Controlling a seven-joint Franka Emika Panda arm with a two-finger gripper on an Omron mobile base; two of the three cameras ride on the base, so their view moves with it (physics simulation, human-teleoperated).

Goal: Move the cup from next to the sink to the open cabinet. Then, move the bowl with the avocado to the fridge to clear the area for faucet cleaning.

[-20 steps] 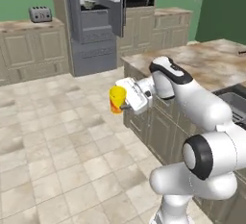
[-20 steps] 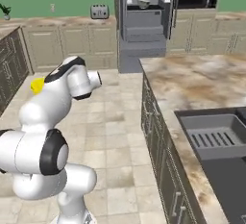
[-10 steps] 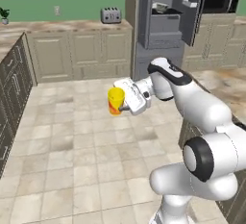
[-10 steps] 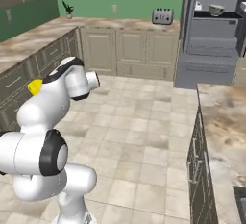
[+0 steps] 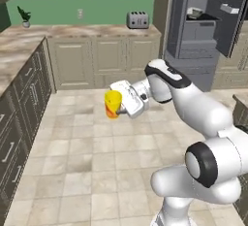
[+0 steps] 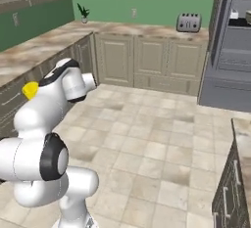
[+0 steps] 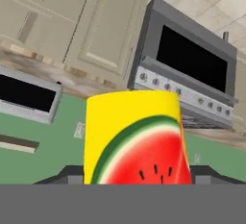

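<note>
Over tiled floor, mid-kitchen: gripper (image 5: 117,104) clenched on yellow cup (image 5: 113,103), held w/ watermelon print (image 7: 144,163) facing hand cam. Open fridge (image 5: 203,26) well apart, back right. Toaster (image 5: 137,20) on far counter (image 5: 87,30), potted plant (image 5: 24,15) at its left end.

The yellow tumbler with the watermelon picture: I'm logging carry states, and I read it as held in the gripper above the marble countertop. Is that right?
Not quite. The yellow tumbler with the watermelon picture is held in the gripper, but above the tiled floor, not above the marble countertop. The left base view shows it.
</note>
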